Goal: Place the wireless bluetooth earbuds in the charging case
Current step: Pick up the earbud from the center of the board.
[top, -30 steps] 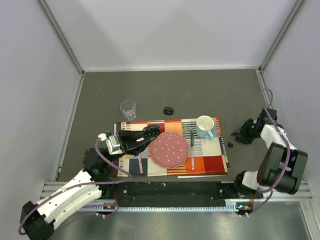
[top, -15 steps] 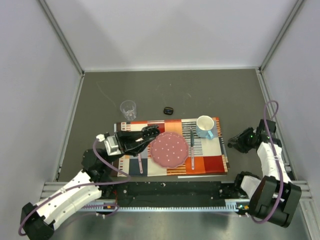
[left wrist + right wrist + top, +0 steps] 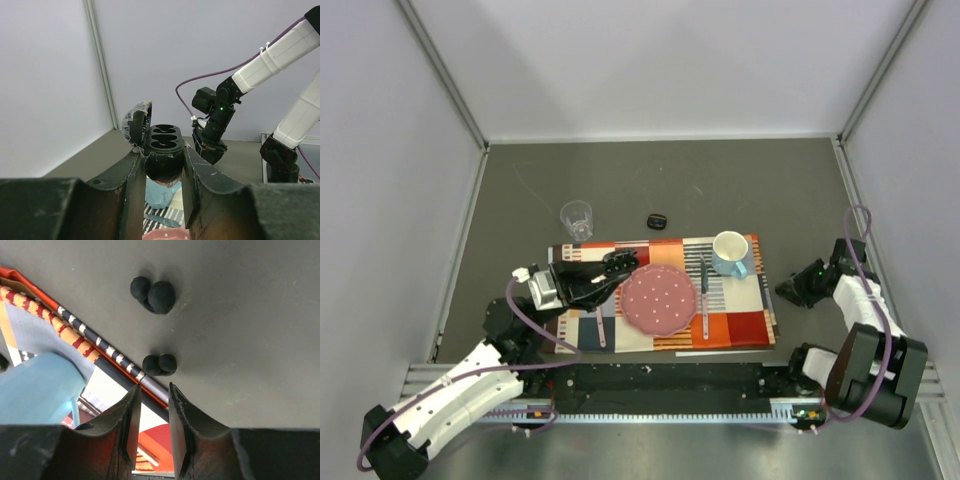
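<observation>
Nothing is seated yet: the left tool (image 3: pixel 161 162) clenches the open case (image 3: pixel 161 149) aloft (both sockets (image 3: pixel 164 136) bare), while the right tool (image 3: pixel 151 395), jaws slightly parted and empty, hovers by both buds (image 3: pixel 159 364) lying on the bench (image 3: pixel 240 340).

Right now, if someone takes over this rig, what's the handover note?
Left gripper: shut on the charging case, held up over the placemat, lid open, wells look empty.
Right gripper: fingers slightly apart, empty, low over the table just right of the placemat.
Earbuds: both loose on the table, one just ahead of the right fingers, the other farther on.
Done: case is in hand and open.
Left: pick up each earbud and seat it in the case.
</observation>
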Tool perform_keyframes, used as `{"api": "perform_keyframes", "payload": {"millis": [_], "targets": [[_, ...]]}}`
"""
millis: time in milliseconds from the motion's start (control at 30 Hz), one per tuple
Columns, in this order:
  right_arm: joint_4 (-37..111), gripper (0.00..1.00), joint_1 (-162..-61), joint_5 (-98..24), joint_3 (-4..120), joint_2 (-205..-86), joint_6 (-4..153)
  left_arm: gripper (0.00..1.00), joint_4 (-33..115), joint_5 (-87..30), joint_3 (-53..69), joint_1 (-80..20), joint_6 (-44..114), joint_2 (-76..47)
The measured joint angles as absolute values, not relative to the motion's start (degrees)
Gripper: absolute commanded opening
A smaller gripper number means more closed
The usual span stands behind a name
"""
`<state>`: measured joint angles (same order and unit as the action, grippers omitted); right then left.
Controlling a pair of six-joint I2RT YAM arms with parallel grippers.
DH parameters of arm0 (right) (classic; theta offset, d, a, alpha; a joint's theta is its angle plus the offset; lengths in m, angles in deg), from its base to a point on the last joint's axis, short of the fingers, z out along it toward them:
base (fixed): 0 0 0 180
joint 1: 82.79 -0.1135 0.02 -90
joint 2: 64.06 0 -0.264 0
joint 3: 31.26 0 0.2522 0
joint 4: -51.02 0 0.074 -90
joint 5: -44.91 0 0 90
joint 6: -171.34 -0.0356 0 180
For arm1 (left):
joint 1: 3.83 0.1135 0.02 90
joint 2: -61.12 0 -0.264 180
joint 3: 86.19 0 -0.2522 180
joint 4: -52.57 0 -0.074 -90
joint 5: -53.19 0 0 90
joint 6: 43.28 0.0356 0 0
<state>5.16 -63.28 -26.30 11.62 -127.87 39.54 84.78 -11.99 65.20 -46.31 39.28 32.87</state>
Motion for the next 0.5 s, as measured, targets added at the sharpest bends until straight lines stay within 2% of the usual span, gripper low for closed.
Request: {"api": "perform_keyframes", "payload": {"millis": [500], "targets": [[8.2,0.27,-63.5,-27.2,11.4,-132.6,39.7,0.00,84.6,-12.4,65.2,-46.3,39.3,32.9]]}}
